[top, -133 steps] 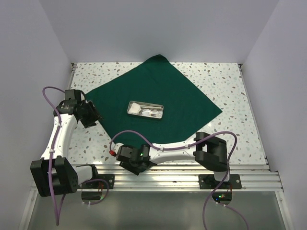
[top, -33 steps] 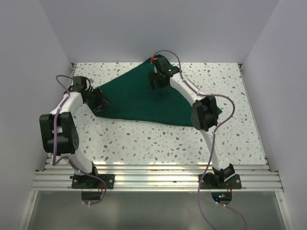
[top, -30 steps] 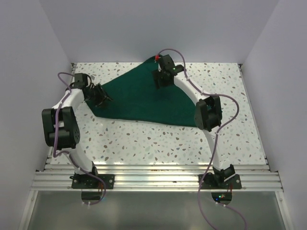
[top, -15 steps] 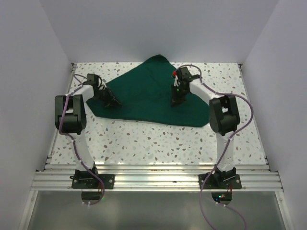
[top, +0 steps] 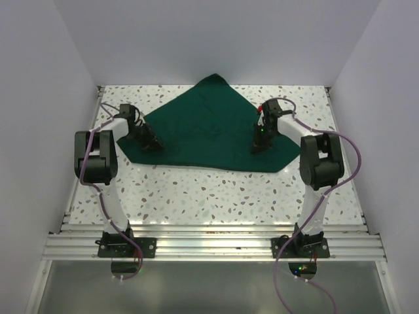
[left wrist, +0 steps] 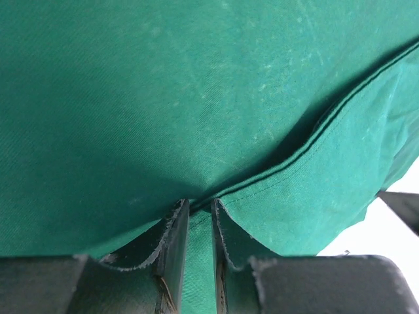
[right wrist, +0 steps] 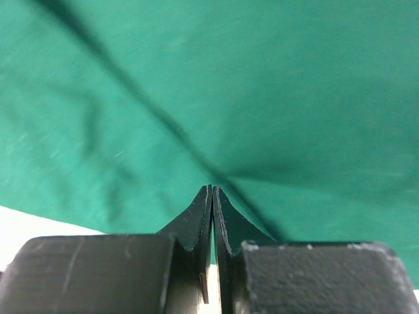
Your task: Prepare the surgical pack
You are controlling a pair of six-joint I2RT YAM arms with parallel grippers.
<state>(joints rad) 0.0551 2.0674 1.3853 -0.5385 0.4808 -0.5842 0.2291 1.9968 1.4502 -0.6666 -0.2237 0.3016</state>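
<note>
Top external view: the dark green drape (top: 209, 131) lies folded into a rough triangle on the far half of the speckled counter (top: 216, 190). The left end effector (top: 149, 140) pinches the drape's hemmed left edge; the right end effector (top: 260, 145) is shut and empty just over the drape near its right corner.

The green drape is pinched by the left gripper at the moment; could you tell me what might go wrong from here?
1. The left gripper holds only a thin pinch of the drape, so a pull could slip it free.
2. The right gripper holds no cloth; lifting may bunch the drape rather than fold it cleanly.
3. With only the left side clamped, that arm moving away could pull the cloth askew.
</note>
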